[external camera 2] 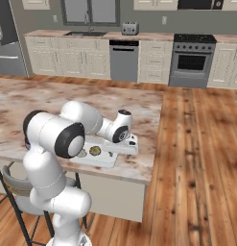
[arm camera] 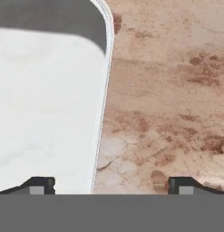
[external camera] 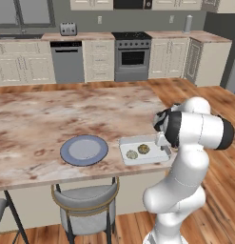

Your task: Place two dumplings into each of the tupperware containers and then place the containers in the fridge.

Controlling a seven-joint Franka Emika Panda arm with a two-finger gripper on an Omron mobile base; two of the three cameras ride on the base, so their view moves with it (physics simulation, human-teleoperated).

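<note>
While poised low over the marble island counter [external camera: 38, 119], held gripper [arm camera: 111, 186] fingers wide apart, straddling the rim of the tupperware container [external camera: 128, 144] without gripping. Kept two dumplings [external camera: 143, 149] inside that tray, just right of a round grey-blue plate [external camera: 84, 150]. Found no legible writing or labels.

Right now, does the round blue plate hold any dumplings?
No, the blue plate is bare; two dumplings lie in the tupperware container beside it.
</note>
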